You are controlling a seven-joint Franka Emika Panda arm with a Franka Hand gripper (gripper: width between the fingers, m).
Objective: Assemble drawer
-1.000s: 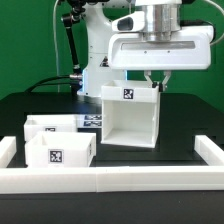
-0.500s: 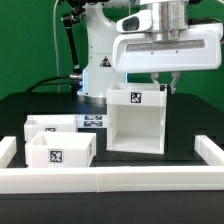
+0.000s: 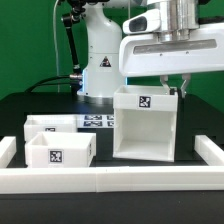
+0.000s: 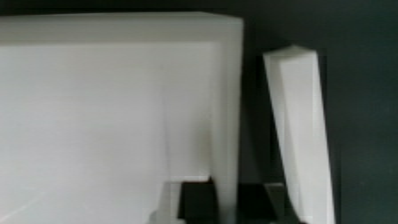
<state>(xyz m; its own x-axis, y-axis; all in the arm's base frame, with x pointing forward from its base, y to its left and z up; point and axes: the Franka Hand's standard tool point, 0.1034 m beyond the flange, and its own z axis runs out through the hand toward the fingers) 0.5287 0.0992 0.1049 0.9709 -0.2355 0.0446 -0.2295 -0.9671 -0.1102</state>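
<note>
Drawer casing [image 3: 147, 128] bears a black-and-white square tag [image 3: 145, 101], pattern unreadable. Tool [image 3: 172, 90] directly above, clenched on the casing's top edge, exterior view's right.

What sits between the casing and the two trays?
Exterior view: the marker board lies between the rear tray and the casing; between the front tray and casing, only bare black table.

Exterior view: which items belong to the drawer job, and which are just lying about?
Job:
- casing, open side facing the camera
- front tray
- rear tray
- gripper, at the casing's top edge

Not job:
- marker board, flat on the table behind the trays
- low white rim wall
- black table
</note>
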